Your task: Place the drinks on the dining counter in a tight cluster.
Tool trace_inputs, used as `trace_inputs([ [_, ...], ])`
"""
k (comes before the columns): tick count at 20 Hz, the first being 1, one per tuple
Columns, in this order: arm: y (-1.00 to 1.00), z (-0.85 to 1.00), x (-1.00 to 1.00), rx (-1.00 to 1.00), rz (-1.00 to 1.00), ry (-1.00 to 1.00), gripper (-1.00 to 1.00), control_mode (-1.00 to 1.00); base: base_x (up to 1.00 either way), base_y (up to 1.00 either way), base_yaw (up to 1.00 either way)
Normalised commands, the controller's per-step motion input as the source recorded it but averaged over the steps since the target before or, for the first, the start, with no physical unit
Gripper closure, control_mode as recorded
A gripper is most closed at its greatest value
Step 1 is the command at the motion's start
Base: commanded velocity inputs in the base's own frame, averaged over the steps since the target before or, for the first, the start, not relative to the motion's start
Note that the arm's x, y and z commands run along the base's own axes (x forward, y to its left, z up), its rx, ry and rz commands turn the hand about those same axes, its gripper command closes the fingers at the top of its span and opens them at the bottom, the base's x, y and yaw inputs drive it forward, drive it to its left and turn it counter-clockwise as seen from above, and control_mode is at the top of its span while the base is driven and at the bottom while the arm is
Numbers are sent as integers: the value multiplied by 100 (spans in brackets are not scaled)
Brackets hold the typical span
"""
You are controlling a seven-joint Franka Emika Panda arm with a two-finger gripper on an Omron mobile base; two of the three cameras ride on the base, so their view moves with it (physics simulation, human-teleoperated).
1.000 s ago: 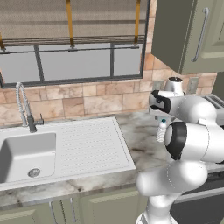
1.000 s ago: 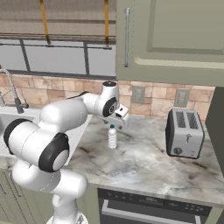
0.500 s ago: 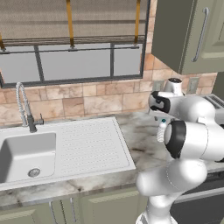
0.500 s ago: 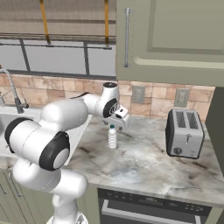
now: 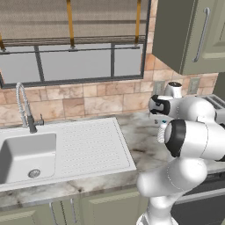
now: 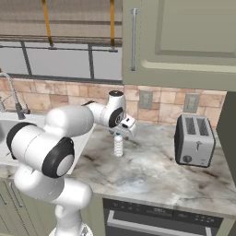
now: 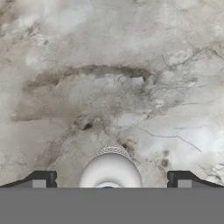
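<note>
Jaws stand fully apart, gripping nothing; the gripper [image 7: 109, 180] hangs directly above the small clear bottle [image 6: 119, 145]. Bottle stands upright on the marble worktop [image 6: 156, 170], between sink [image 5: 26, 154] and toaster [image 6: 194, 146].

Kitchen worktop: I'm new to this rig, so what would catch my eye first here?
The white arm's gripper hangs open right above a small clear bottle standing upright on the marble worktop. To the right sits a silver toaster against the tiled wall; to the left lies the white sink with its tap.
</note>
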Motion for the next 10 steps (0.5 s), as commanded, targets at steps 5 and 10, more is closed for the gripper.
trace_inputs([
  [5,0,-10,0,0,0,0,-100,-100,0,0,0],
  [10,0,0,0,0,0,0,-100,-100,0,0,0],
])
